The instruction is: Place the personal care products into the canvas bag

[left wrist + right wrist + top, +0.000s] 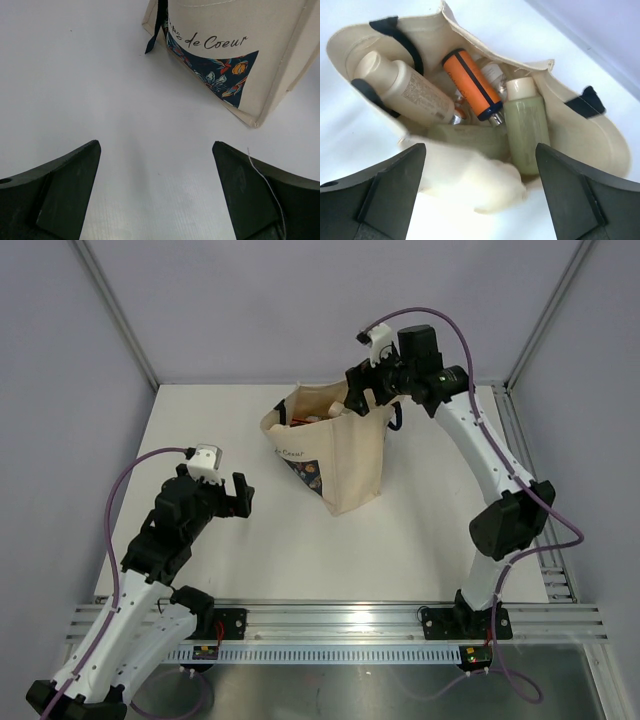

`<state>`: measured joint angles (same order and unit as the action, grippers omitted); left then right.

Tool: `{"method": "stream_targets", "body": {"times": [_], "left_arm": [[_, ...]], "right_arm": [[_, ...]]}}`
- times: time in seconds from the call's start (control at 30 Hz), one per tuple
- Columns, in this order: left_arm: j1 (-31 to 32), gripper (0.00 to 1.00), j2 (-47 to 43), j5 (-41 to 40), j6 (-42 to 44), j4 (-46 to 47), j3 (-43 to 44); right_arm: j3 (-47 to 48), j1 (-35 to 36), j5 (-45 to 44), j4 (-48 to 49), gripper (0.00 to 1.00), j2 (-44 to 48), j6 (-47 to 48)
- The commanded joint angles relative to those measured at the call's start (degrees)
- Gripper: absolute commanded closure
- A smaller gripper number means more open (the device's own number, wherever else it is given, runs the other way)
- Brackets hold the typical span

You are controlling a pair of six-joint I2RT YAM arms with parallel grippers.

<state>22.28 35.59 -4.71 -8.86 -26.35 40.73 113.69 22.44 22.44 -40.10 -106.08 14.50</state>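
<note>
While the right gripper (480, 150) hangs spread-fingered over the canvas bag (600, 145), a beige bottle (402, 85), an amber bottle (472, 85) and a green bottle (526, 122) lie inside. There is perhaps a second green one, too blurred to be sure. The left gripper (156, 147), fingers also apart, hovers above the table (75, 75) near the bag.

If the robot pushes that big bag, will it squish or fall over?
The canvas bag would probably squish rather than stay stiff: its rim sags and folds. It likely won't tip easily, because the green bottle, orange bottle and others lie inside, weighing it down. On the smooth white table it may just slide.
</note>
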Motion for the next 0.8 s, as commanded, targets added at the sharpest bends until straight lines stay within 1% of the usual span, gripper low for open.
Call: {"method": "stream_targets", "body": {"times": [0.0, 0.1, 0.13, 0.2, 0.23, 0.3, 0.33, 0.37, 0.4, 0.43, 0.5, 0.53, 0.63, 0.67, 0.77], "left_arm": [[-0.1, 0.01, -0.9, 1.0, 0.9, 3.3, -0.3], [-0.1, 0.01, -1.0, 1.1, 0.9, 3.3, -0.3], [-0.1, 0.01, -1.0, 1.1, 0.9, 3.2, -0.3], [-0.1, 0.01, -1.1, 1.2, 0.9, 3.3, -0.4], [-0.1, 0.01, -1.1, 1.2, 0.9, 3.3, -0.5], [-0.1, 0.01, -1.0, 1.2, 0.9, 3.3, -0.4], [-0.1, 0.01, -1.0, 1.4, 0.8, 3.3, -0.4], [-0.1, 0.01, -1.0, 1.5, 0.9, 3.3, -0.4], [-0.1, 0.01, -0.9, 1.5, 0.9, 3.4, -0.5], [-0.1, 0.01, -0.7, 1.7, 0.8, 3.4, -0.5], [-0.1, 0.01, -0.5, 1.9, 0.8, 3.4, -0.5], [0.0, 0.01, -0.5, 2.2, 0.8, 3.4, -0.4], [0.0, 0.01, -0.2, 2.3, 0.8, 3.4, -0.5], [0.0, 0.01, -0.1, 2.4, 0.8, 3.5, -0.5], [0.0, 0.01, 0.0, 2.5, 0.7, 3.5, -0.6]], "right_arm": [[-2.9, -0.6, -9.9, 3.4, 0.01, 7.5, -1.0], [-10.9, -3.0, -15.6, 6.6, 0.01, 14.9, -3.0], [-15.9, -4.1, -16.2, 8.3, 0.0, 19.4, -3.6], [-20.9, -6.7, -17.7, 9.7, 0.01, 24.1, -6.1], [-25.6, -8.9, -18.6, 10.6, 0.0, 28.6, -6.8], [-30.3, -10.7, -21.0, 10.8, 0.01, 33.0, -8.7], [-35.3, -12.1, -22.1, 11.4, 0.01, 37.3, -10.0], [-37.9, -12.4, -24.7, 11.4, 0.0, 39.4, -10.3], [-40.1, -12.8, -25.2, 11.3, 0.01, 41.3, -10.4], [-44.8, -13.2, -25.8, 11.5, 0.01, 45.4, -10.6], [-49.1, -15.0, -27.5, 12.1, 0.01, 49.5, -12.0], [-52.7, -15.7, -28.2, 13.0, 0.01, 53.5, -12.5], [-56.6, -17.6, -31.7, 13.1, 0.0, 59.4, -14.1], [-56.8, -18.0, -32.2, 12.7, 0.01, 59.8, -15.9], [-57.5, -19.2, -32.7, 11.4, 0.01, 61.9, -16.4]]}}
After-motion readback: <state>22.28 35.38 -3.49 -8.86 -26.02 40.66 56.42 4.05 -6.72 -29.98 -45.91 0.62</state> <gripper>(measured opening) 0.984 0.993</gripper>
